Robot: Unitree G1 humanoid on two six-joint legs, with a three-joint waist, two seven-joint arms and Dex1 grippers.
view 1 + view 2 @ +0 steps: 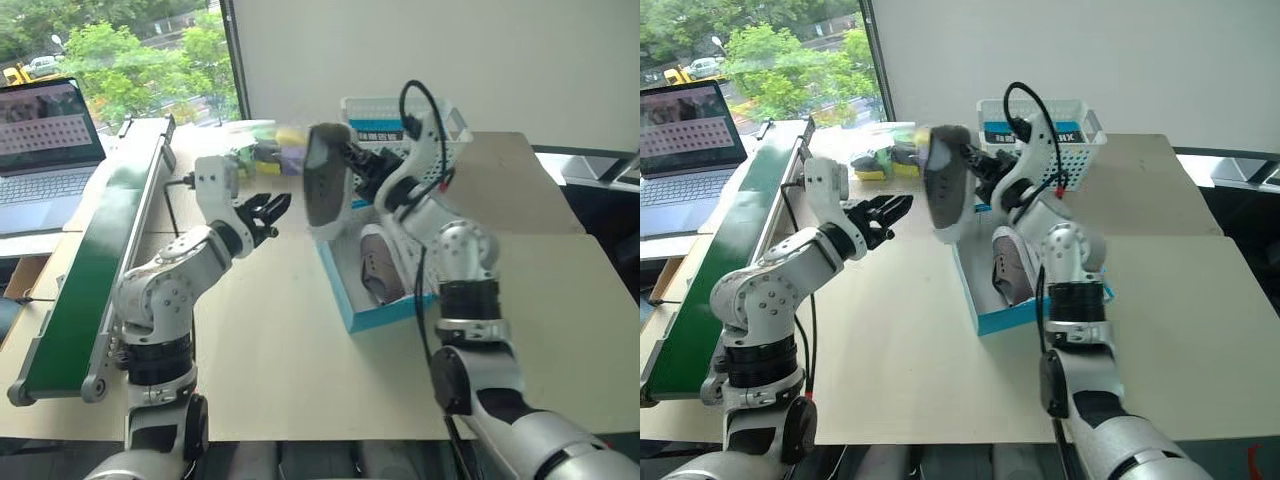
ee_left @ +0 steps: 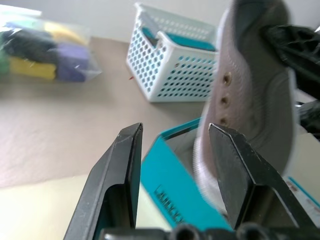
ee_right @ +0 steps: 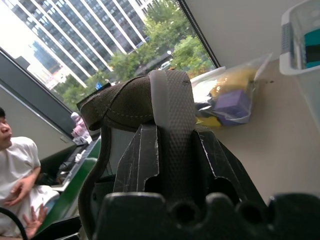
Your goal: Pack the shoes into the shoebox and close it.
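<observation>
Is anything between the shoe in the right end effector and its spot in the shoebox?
Nothing visible blocks it. The held shoe hangs above the left edge of the open shoebox. The other shoe already lies inside; free floor remains beside it.

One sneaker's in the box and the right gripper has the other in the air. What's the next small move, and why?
Probably carry the held shoe right and lower it into the shoebox beside the shoe already inside. The right gripper is shut on its heel, holding it above the box's left edge, and the left gripper stands open and apart from it.
</observation>
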